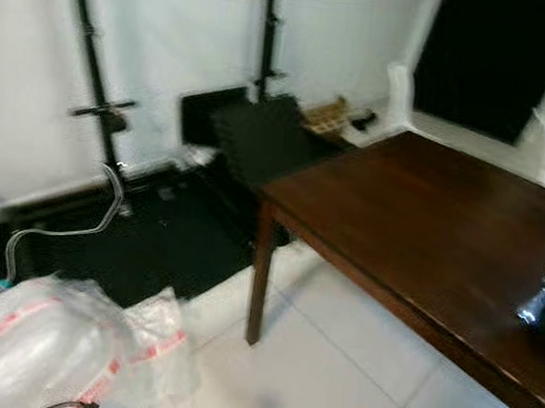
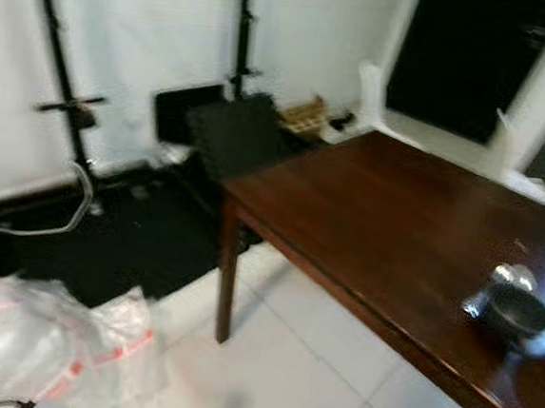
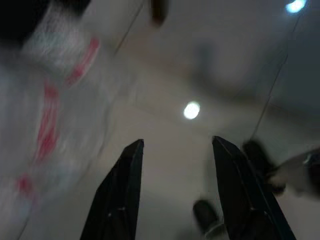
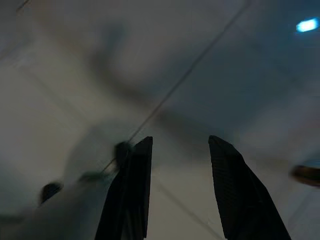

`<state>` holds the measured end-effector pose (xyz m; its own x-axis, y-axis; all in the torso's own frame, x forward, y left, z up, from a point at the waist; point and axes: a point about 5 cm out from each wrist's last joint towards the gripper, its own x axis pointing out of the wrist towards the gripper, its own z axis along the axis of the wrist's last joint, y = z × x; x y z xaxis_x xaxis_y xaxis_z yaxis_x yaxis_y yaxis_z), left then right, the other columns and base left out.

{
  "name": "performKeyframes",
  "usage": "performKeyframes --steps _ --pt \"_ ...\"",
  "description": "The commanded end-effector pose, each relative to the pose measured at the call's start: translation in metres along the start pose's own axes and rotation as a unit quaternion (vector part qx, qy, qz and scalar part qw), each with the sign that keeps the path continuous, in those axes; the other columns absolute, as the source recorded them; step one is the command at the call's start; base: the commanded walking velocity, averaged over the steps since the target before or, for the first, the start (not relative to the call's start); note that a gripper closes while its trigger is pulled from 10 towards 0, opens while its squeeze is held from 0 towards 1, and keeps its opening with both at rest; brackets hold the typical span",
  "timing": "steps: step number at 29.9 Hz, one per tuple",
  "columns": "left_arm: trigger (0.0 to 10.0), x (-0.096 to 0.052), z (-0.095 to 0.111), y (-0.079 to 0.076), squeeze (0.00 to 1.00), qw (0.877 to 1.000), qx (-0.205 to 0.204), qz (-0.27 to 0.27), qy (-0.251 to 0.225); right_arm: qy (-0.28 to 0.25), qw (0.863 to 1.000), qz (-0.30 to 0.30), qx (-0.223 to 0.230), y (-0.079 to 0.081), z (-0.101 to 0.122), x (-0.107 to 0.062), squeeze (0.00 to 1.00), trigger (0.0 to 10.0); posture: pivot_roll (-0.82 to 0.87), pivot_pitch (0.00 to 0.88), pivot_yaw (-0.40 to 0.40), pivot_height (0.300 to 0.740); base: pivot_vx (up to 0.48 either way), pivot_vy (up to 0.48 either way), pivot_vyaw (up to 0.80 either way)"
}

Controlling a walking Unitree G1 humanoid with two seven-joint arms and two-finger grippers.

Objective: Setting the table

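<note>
While both arms hang over pale floor tiles, left claw and right claw spread apart, empty, dark bowl on the brown surface, near its front edge, shiny cup touching it.

The desk is dark reddish-brown wood with a glossy finish; its leg matches. On the desk top, near the edge, a bowl is dark grey to black, and the object touching it is shiny silver. The floor beside the desk is pale off-white tile with thin grey joint lines; beyond the desk leg it is black. Plastic bags on the floor, well apart from the desk, are translucent white with red stripes. The backdrop behind the desk is white, crossed by black poles. Each hand (left, right) has matt black fingers.
</note>
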<state>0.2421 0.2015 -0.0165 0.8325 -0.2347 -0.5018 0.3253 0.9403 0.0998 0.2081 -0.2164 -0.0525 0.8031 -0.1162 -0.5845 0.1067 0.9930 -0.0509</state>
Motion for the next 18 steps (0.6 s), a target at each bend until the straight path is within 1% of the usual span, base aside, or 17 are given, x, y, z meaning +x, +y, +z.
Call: performKeyframes --steps 1,5,9,10,11,12,13,14,15,16,17,18 --pt "10.0 -0.007 -0.015 0.0 0.0 1.0 -0.011 0.001 0.025 0.011 1.0 -0.005 0.011 0.001 -0.01 -0.004 0.0 10.0 0.01 0.118 0.079 0.74 0.0 0.0 -0.78" --pt "10.0 -0.004 -0.008 0.001 0.0 1.0 -0.015 0.002 0.011 -0.004 1.0 -0.008 0.011 0.001 -0.008 -0.005 0.0 10.0 0.01 0.121 0.079 0.74 0.0 0.0 -0.78" --pt "10.0 -0.001 0.006 -0.001 0.0 1.0 -0.013 -0.005 -0.019 -0.039 0.999 -0.01 0.008 0.003 0.002 -0.006 0.0 10.0 0.0 0.125 0.079 0.74 0.0 0.0 -0.78" --pt "10.0 -0.001 0.006 -0.001 0.0 1.0 -0.013 -0.005 -0.019 -0.039 0.999 -0.01 0.008 0.003 0.002 -0.006 0.0 10.0 0.0 0.125 0.079 0.74 0.0 0.0 -0.78" --pt "10.0 0.001 0.016 -0.002 0.0 0.999 -0.007 -0.009 -0.041 -0.071 0.997 -0.014 -0.002 0.003 0.013 -0.006 0.0 10.0 0.0 0.127 0.079 0.74 0.0 0.0 -0.78" --pt "10.0 0.001 0.02 -0.003 0.0 0.999 -0.004 -0.01 -0.049 -0.084 0.996 -0.016 -0.007 0.003 0.018 -0.006 0.0 10.0 0.0 0.127 0.079 0.74 0.0 0.0 -0.78" --pt "10.0 0.001 0.032 -0.003 0.0 0.997 -0.004 -0.013 -0.072 -0.12 0.992 -0.023 -0.019 0.002 0.032 -0.007 0.0 10.0 0.0 0.129 0.079 0.74 0.0 0.0 -0.78" --pt "10.0 0.001 0.032 -0.003 0.0 0.997 -0.004 -0.013 -0.072 -0.12 0.992 -0.023 -0.019 0.002 0.032 -0.007 0.0 10.0 0.0 0.129 0.079 0.74 0.0 0.0 -0.78" --pt "10.0 0.001 0.04 -0.003 0.0 0.996 -0.005 -0.015 -0.087 -0.144 0.989 -0.028 -0.027 0.002 0.041 -0.009 0.0 10.0 0.0 0.13 0.08 0.74 0.0 0.0 -0.78" --pt "10.0 0.001 0.058 -0.002 0.0 0.993 -0.004 -0.017 -0.119 -0.189 0.981 -0.033 -0.032 0.003 0.061 -0.012 0.0 10.0 0.0 0.133 0.081 0.74 0.0 0.0 -0.78" --pt "10.0 0.001 0.058 -0.002 0.0 0.993 -0.004 -0.017 -0.119 -0.189 0.981 -0.033 -0.032 0.003 0.061 -0.012 0.0 10.0 0.0 0.133 0.081 0.74 0.0 0.0 -0.78" --pt "10.0 -0.001 0.082 0.0 0.0 0.987 -0.002 -0.019 -0.16 -0.248 0.967 -0.041 -0.04 0.003 0.091 -0.019 0.0 10.0 -0.01 0.135 0.083 0.74 0.0 0.0 -0.78"
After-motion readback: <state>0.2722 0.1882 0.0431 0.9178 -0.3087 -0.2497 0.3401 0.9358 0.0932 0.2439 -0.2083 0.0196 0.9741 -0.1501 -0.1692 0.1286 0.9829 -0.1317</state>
